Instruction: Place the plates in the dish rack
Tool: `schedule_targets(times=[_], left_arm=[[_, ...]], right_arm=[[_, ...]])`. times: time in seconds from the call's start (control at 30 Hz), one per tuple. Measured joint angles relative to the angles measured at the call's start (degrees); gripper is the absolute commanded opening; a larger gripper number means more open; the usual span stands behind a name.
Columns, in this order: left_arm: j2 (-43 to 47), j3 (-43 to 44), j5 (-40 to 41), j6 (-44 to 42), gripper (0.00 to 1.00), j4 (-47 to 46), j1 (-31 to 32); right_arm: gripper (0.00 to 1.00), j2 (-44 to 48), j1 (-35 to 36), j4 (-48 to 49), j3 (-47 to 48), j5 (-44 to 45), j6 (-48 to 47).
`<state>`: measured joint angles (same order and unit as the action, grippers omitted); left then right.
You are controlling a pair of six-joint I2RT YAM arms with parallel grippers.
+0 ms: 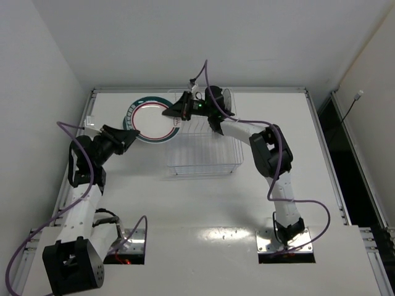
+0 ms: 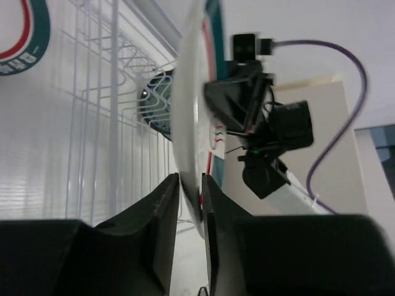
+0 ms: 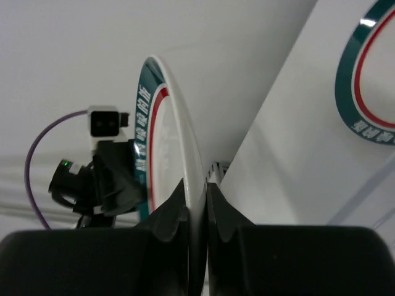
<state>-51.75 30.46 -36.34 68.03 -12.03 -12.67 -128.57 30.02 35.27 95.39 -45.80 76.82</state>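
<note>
1. Both tools are clamped on one plate (image 1: 151, 123): the left tool (image 1: 131, 134) on its near-left rim, the right tool (image 1: 171, 112) on the opposite rim. They hold it over the far-left part of the worktop (image 1: 203, 216).
2. A second plate (image 3: 376, 86) lies flat on the worktop close by.
3. The rack (image 1: 203, 165) stands just right of the held plate, at the far middle. A small plate (image 1: 226, 98) stands at its far end.
4. The held plate looks nearly flat, so I reckon it must be tipped on edge and carried rightward. The right arm is nearer the rack.
</note>
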Motion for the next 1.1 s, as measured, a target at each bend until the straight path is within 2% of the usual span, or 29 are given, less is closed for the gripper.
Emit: schedule_targets(times=[0.03, 0.07, 0.13, 0.17, 0.23, 0.4, 0.47, 0.6, 0.67, 0.8, 1.1], left_arm=[[0.3, 0.3, 0.1, -0.1, 0.35, -1.1, 0.3], [0.7, 0.7, 0.3, -0.9, 0.60, -0.8, 0.6], [0.7, 2.1, 1.6, -2.5, 0.73, 2.6, 0.6], [0.3, 3.2, 2.7, -3.6, 0.75, 5.3, 0.4], [-0.6, 5.2, 5.0, -6.1, 0.75, 10.7, 0.2], [-1.0, 7.3, 11.0, -12.4, 0.76, 20.8, -1.1], [-1.0, 7.3, 13.2, -15.0, 0.76, 24.0, -1.8], [-1.8, 7.7, 15.9, -18.6, 0.76, 27.5, -2.8], [-2.4, 8.0, 16.7, -20.2, 0.76, 28.5, -2.8], [-3.7, 7.9, 17.0, -22.2, 0.76, 29.2, -3.1], [-6.0, 3.5, 16.6, -26.4, 0.76, 27.9, -5.1]], right_arm=[[0.00, -0.3, -0.1, -0.7, -0.5, 0.9, -0.9], [0.00, -0.4, -0.3, -1.2, -1.7, 1.2, -0.1], [0.00, 0.8, -0.5, -5.8, -3.8, 2.9, -1.6], [0.00, 1.8, -0.7, -10.1, -4.5, 4.6, -3.9], [0.00, 4.5, -1.1, -20.2, -4.5, 10.6, -9.8], [0.00, 16.4, -1.4, -45.9, -2.1, 35.3, -23.6], [0.00, 19.7, -0.8, -54.8, 3.3, 46.8, -28.7], [0.00, 18.2, 1.0, -67.6, 19.8, 62.4, -36.1], [0.00, 16.9, 1.8, -71.1, 25.8, 68.7, -38.6], [0.00, 16.4, 2.4, -74.8, 25.3, 77.9, -43.1], [0.00, 12.3, 2.4, -76.5, 22.4, 85.1, -50.0]])
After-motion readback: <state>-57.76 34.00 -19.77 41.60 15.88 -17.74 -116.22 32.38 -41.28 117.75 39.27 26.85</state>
